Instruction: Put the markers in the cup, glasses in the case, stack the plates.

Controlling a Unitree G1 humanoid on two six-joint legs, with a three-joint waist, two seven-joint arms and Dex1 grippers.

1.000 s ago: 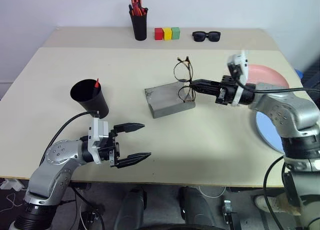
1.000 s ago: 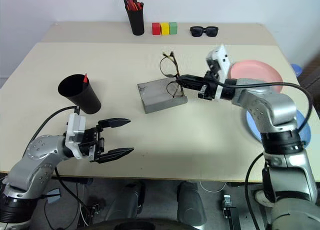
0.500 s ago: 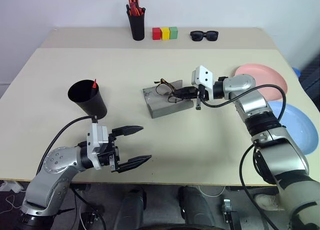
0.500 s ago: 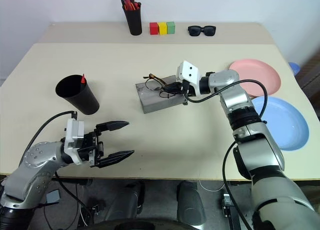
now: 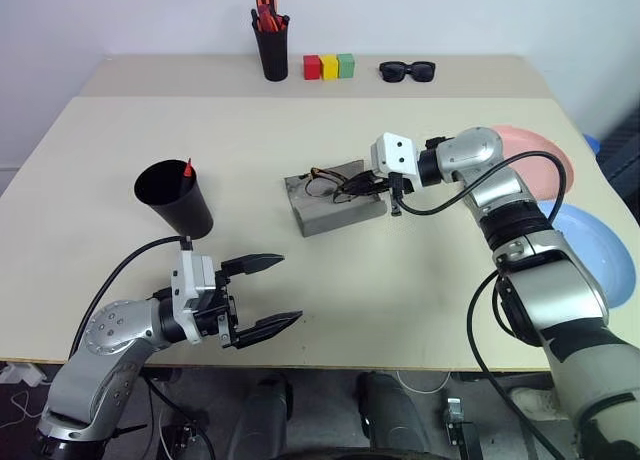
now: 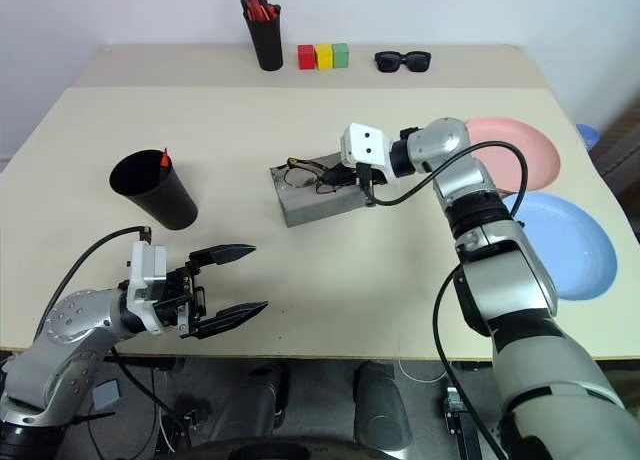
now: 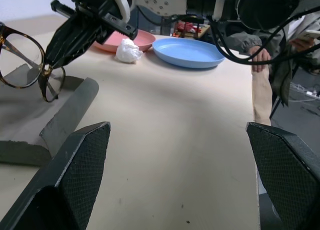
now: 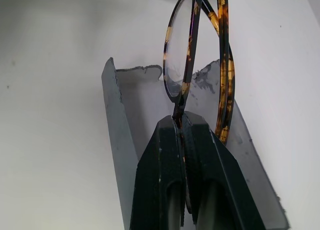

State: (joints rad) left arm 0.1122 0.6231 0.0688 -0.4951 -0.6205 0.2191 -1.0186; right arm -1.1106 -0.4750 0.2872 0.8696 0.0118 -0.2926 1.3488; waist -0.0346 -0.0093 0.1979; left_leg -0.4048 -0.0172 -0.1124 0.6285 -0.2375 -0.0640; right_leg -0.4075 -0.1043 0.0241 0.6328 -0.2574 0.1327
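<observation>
- I see a beige table (image 5: 420, 280) against a pale wall.
- I count one cup (image 5: 176, 196) with one red-tipped marker (image 5: 187, 168) inside, one case (image 5: 334, 202), one pair of glasses (image 8: 197, 60), two plates: pink (image 6: 515, 152) and blue (image 6: 565, 242).
- At the back: pen pot (image 5: 274, 50), three blocks (image 5: 330, 66), sunglasses (image 5: 408, 71).
- Right jaws (image 8: 182, 127) are clamped on the glasses' frame, which sits just ahead of them over the open case.
- Left jaws (image 5: 268, 294) stand wide, holding nothing; the cup is near, behind them.
</observation>
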